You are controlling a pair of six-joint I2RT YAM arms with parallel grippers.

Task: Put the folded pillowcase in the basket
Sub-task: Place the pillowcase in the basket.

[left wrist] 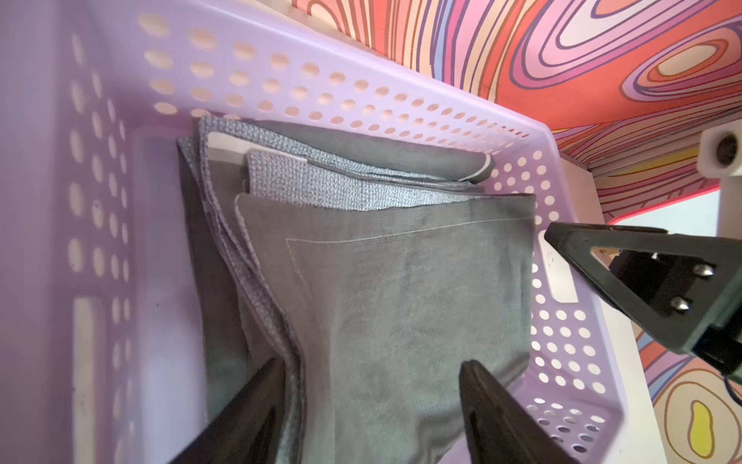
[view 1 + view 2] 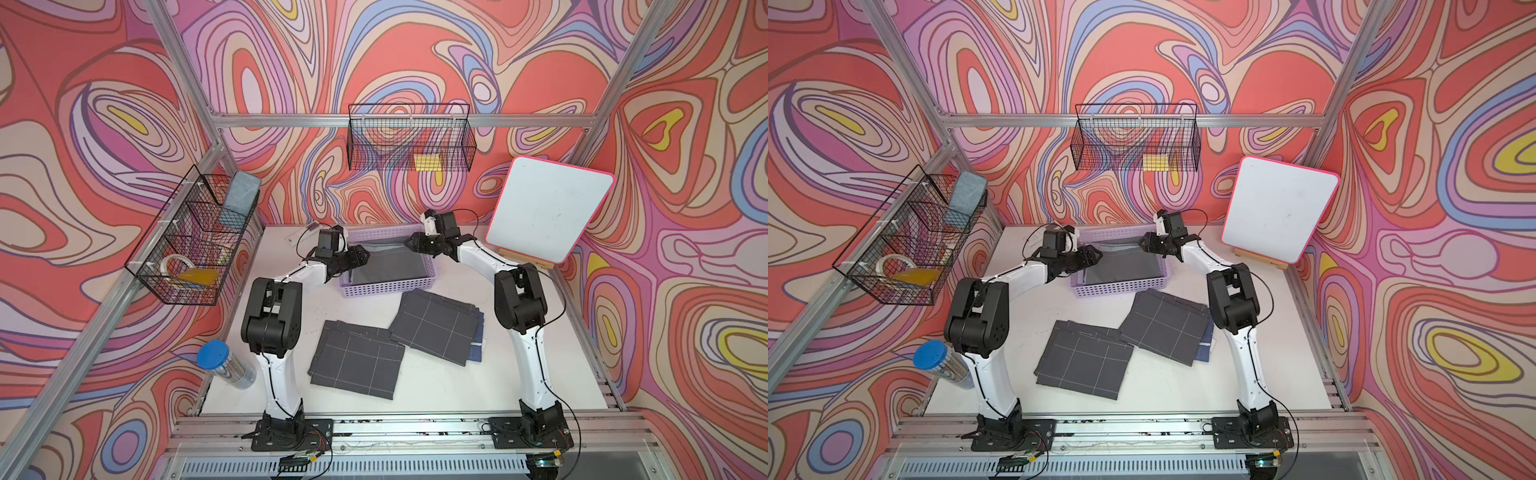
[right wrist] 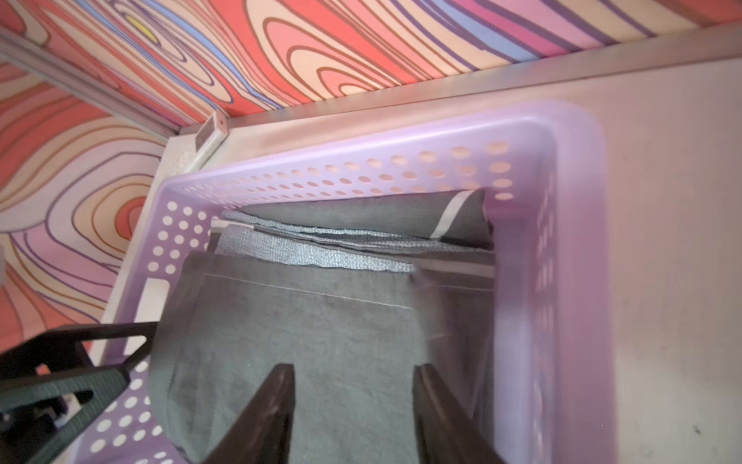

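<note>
The lilac basket (image 2: 386, 287) (image 2: 1121, 286) stands at the back of the white table. A folded grey pillowcase (image 2: 390, 262) (image 2: 1126, 267) lies flat inside it, on top of other folded grey cloth. My left gripper (image 2: 365, 253) (image 2: 1098, 253) hovers over the basket's left end and my right gripper (image 2: 409, 241) (image 2: 1142, 241) over its right end. In the left wrist view the left gripper (image 1: 373, 363) is open above the pillowcase (image 1: 401, 301), inside the perforated basket wall (image 1: 281, 80). In the right wrist view the right gripper (image 3: 355, 367) is open over the pillowcase (image 3: 301, 341), holding nothing.
Two folded dark grey grid-patterned cloths (image 2: 357, 359) (image 2: 436, 326) lie on the table in front of the basket. A whiteboard (image 2: 548, 208) leans at the back right. Black wire baskets (image 2: 191, 241) (image 2: 411, 137) hang on the walls. A blue-lidded jar (image 2: 224, 363) lies at the left edge.
</note>
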